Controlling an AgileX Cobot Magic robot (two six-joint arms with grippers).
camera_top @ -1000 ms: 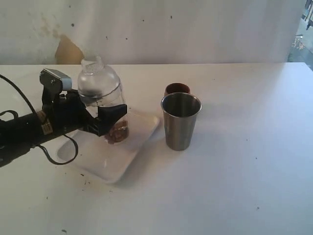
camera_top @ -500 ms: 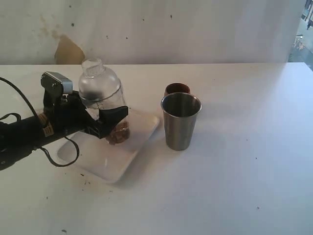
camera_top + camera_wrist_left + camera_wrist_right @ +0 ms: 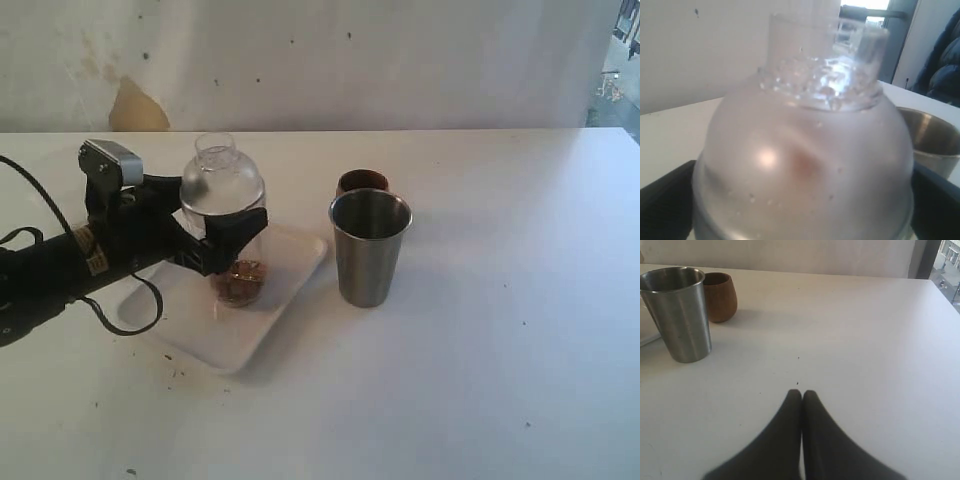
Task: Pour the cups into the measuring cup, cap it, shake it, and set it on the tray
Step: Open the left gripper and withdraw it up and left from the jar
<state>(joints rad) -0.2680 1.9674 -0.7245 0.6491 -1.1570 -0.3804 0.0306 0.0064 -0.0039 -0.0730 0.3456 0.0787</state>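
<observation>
Measuring cup (image 3: 238,276) upright on tray (image 3: 205,322), between left jaws; contact unclear.

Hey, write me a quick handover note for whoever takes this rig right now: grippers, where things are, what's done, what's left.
Left gripper: jaws straddle the measuring cup; whether they grip it cannot be told.
Right gripper: shut, empty, over the table.
Measuring cup: upright on the tray, domed lid on, brown contents at the bottom, droplets inside the lid.
Steel tumbler and wooden cup: upright on the table beside the tray.
Done, apparently: pouring, capping, setting on the tray; the droplets suggest shaking too.
Left: back the left arm away without tipping the cup.
</observation>
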